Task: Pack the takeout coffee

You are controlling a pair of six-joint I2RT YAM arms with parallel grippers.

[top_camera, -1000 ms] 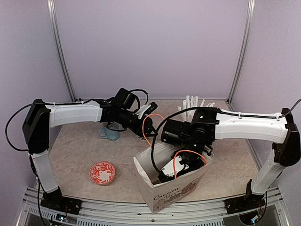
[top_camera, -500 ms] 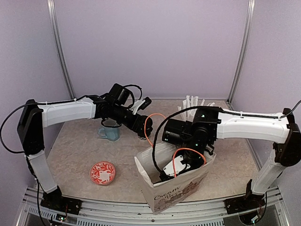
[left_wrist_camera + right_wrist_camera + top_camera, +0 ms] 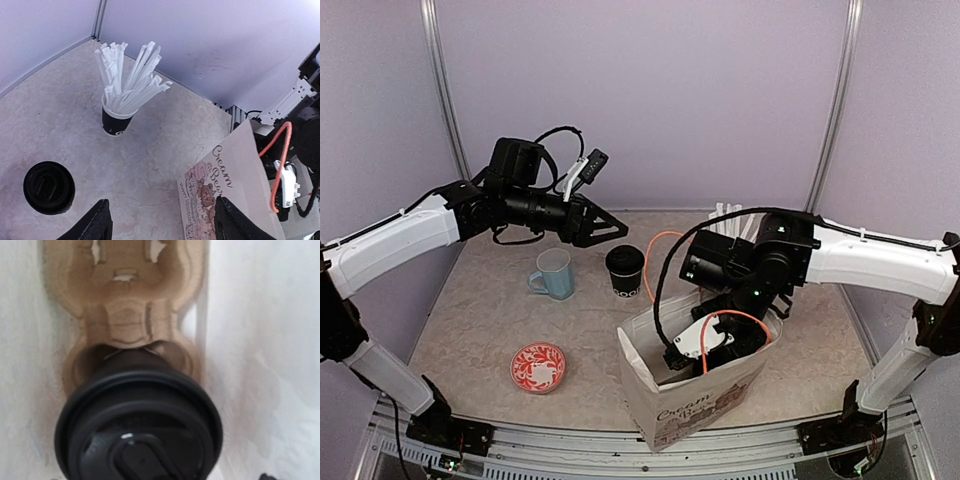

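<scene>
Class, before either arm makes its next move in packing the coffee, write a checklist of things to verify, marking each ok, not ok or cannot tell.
1. Left hand open, nothing between its fingers: ok.
2. Black lidded cup upright on the table, lid on: ok.
3. Blue mug stands apart from that cup: ok.
4. Paper bag upright, mouth open: ok.
5. Second lidded cup sits in the cardboard carrier inside the bag: ok.
6. Right hand free of that second cup: cannot tell; its fingers are hidden in the bag.
</scene>
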